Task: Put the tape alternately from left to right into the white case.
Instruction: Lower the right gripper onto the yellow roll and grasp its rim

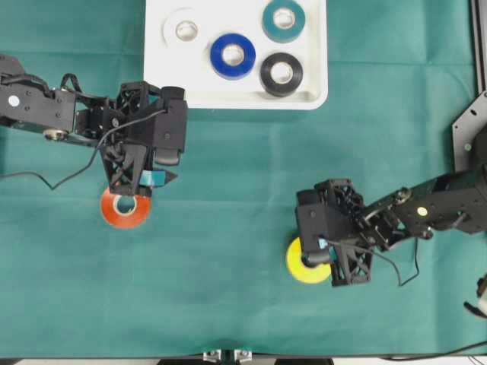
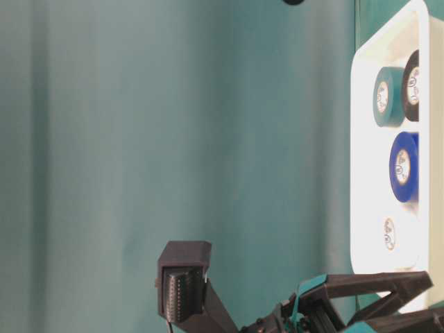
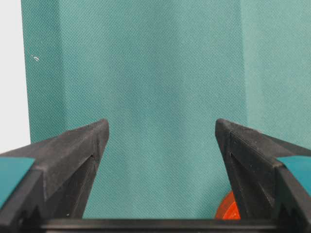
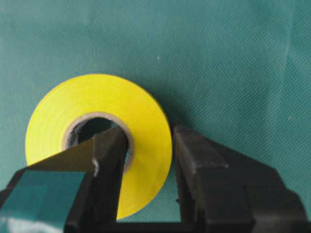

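The right hand (image 4: 148, 145) gripped the yellow roll (image 4: 97, 131) on the green bench (image 1: 243, 304), one finger inside its core, the other outside the wall. The left hand (image 3: 162, 141) hung wide open just above the orange-red roll (image 1: 125, 208). White (image 1: 183, 29), blue (image 1: 233, 55), teal (image 1: 284, 19) and black (image 1: 281, 74) rolls lay in the white case (image 1: 228, 99)

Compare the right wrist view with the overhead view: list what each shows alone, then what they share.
Only the right wrist view: one finger inside the yellow roll's core, the other outside its wall, clamped. Only the overhead view: the white case holding the white roll, blue roll, teal roll and black roll; the orange-red roll under the open left pincer. Both: the yellow roll, right pincer, green cloth.
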Controlling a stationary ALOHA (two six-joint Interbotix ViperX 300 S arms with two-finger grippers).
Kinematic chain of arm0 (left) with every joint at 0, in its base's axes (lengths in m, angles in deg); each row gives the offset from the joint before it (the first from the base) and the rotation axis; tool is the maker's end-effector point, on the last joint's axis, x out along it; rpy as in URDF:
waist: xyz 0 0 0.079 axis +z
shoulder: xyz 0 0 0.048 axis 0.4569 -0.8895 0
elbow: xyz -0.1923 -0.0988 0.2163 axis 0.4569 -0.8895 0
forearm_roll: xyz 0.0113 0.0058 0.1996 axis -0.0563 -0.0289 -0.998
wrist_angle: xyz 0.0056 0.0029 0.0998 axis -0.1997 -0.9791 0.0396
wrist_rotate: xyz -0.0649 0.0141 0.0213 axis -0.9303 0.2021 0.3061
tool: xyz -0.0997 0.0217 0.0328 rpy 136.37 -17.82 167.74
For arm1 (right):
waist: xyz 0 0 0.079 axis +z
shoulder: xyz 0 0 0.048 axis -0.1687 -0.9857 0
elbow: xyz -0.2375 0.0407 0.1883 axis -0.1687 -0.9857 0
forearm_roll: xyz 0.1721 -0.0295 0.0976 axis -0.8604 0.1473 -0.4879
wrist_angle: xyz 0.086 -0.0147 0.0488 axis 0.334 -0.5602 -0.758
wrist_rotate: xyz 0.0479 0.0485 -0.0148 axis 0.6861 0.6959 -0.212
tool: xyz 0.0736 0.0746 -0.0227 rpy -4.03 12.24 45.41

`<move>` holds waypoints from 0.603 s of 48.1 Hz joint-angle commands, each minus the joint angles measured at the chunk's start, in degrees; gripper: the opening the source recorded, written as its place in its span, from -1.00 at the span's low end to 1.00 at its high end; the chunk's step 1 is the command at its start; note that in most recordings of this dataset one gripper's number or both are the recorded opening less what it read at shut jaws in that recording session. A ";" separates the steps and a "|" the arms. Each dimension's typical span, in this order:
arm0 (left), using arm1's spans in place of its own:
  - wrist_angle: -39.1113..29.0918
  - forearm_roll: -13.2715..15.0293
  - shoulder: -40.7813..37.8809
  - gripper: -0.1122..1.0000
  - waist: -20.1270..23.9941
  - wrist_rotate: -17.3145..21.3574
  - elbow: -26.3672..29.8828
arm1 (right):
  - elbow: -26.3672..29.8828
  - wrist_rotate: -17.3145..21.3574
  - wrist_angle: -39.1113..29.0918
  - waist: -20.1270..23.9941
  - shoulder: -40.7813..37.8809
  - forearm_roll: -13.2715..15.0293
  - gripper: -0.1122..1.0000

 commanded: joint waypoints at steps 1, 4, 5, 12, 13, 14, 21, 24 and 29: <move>0.35 0.09 0.88 0.65 -0.09 -0.09 0.44 | 2.11 -0.44 0.00 -0.44 3.34 0.79 -0.29; 0.44 0.09 0.88 0.65 -0.18 0.00 0.44 | 2.90 -0.44 -0.53 -1.67 4.66 2.29 -0.29; 0.35 0.09 0.97 0.65 -0.18 0.00 0.44 | 3.16 -0.44 -0.79 -2.11 5.01 2.90 -0.29; 0.35 0.09 0.97 0.65 -0.18 -0.09 0.26 | 5.19 -0.35 -3.60 -4.92 7.03 8.00 -0.29; 0.35 0.09 0.97 0.65 -0.26 -0.09 0.26 | 5.45 -0.35 -4.13 -5.36 7.12 8.61 -0.29; 0.35 0.09 0.97 0.65 -0.35 -0.09 0.26 | 5.71 -0.35 -4.57 -5.71 7.21 9.23 -0.29; 0.35 0.09 0.97 0.65 -0.53 -0.09 0.26 | 7.47 -0.35 -7.47 -8.96 7.47 12.39 -0.29; 0.44 0.00 0.97 0.65 -0.62 -0.09 0.26 | 8.00 -0.35 -8.09 -10.28 7.38 13.01 -0.29; 0.35 0.09 0.97 0.65 -0.62 -0.09 0.35 | 8.79 -0.35 -8.26 -12.66 7.38 13.89 -0.29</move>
